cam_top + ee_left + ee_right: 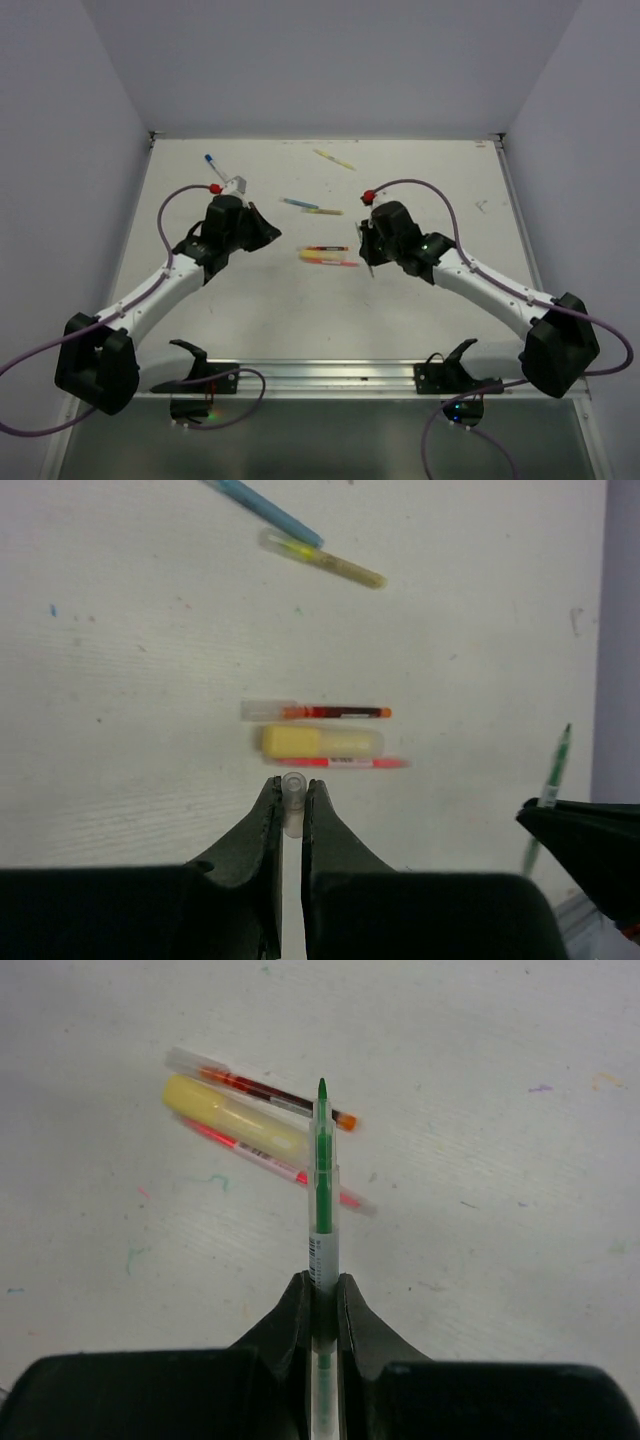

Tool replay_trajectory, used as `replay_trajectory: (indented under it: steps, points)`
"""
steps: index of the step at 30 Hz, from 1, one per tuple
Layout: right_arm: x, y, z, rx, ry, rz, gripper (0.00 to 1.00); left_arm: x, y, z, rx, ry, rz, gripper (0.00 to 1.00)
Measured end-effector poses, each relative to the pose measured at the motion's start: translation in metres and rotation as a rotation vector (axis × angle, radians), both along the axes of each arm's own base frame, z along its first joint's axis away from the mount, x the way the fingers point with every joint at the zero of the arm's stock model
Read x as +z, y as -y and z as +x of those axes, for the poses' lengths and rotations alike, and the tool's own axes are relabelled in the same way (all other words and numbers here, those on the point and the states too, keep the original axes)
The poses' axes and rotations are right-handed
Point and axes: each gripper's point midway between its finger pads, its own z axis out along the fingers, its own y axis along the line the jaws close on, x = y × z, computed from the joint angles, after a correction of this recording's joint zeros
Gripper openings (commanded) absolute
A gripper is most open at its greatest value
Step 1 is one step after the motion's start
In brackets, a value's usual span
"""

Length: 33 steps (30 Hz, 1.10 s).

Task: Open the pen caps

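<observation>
Left wrist shows left hand [292,783] pinching a clear cap [292,810]; right wrist, right hand [322,1280] gripping green pen [322,1180].

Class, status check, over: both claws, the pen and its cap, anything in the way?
Left claw shut on clear cap. Right claw shut on green pen, tip bare. Cap and pen apart. Three other pens clustered beyond, untouched.

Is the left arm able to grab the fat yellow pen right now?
Probably not yet. The way to the yellow pen looks free, but the left arm has its jaws shut on a small clear cap.
</observation>
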Motion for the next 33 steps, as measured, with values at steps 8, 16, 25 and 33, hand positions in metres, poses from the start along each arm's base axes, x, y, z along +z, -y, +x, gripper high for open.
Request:
replay_trajectory:
  steps: [8, 16, 25, 33]
  points:
    - [0.012, 0.045, 0.085, -0.172, -0.01, -0.103, 0.0, -0.016, -0.046, 0.053, 0.08, -0.061, 0.417, 0.0]
    - [-0.029, 0.146, 0.158, -0.445, -0.117, -0.22, 0.0, -0.084, -0.117, 0.06, 0.148, -0.296, 0.727, 0.0]
    - [-0.066, 0.16, 0.214, -0.454, -0.158, -0.314, 0.0, -0.122, -0.147, 0.074, 0.124, -0.424, 0.839, 0.0]
    - [-0.087, 0.158, 0.241, -0.436, -0.199, -0.29, 0.05, -0.133, -0.149, 0.104, 0.094, -0.427, 0.838, 0.0]
